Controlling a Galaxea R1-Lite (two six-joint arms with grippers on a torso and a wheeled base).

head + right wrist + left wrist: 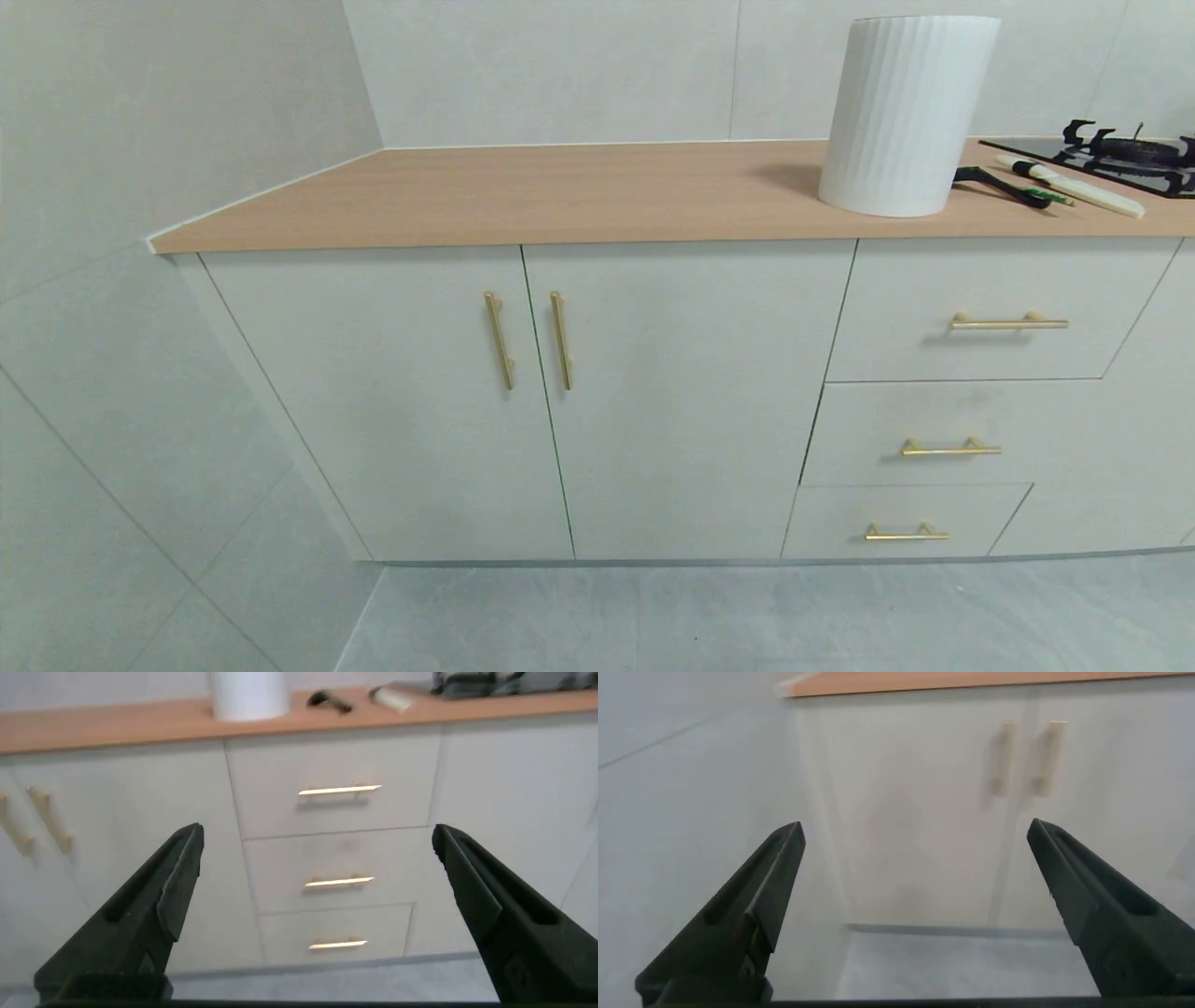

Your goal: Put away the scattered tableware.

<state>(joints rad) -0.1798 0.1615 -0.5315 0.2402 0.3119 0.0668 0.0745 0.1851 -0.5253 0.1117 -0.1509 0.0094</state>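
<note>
A tall white ribbed holder [904, 112] stands on the wooden countertop [523, 191] at the right. Just right of it lie a black-handled utensil [1004, 185] and a long white utensil [1074, 185], side by side. In the right wrist view the holder [248, 693] and both utensils [329, 701] sit far off on the counter. My right gripper [316, 833] is open and empty, low in front of the drawers. My left gripper [915, 831] is open and empty too, facing the cabinet doors near the left wall.
Under the counter are two doors with upright gold handles [499, 341] and a stack of three drawers [1008, 323] at the right. A black stove grate [1130, 154] occupies the counter's far right. Tiled wall closes the left side; grey floor lies below.
</note>
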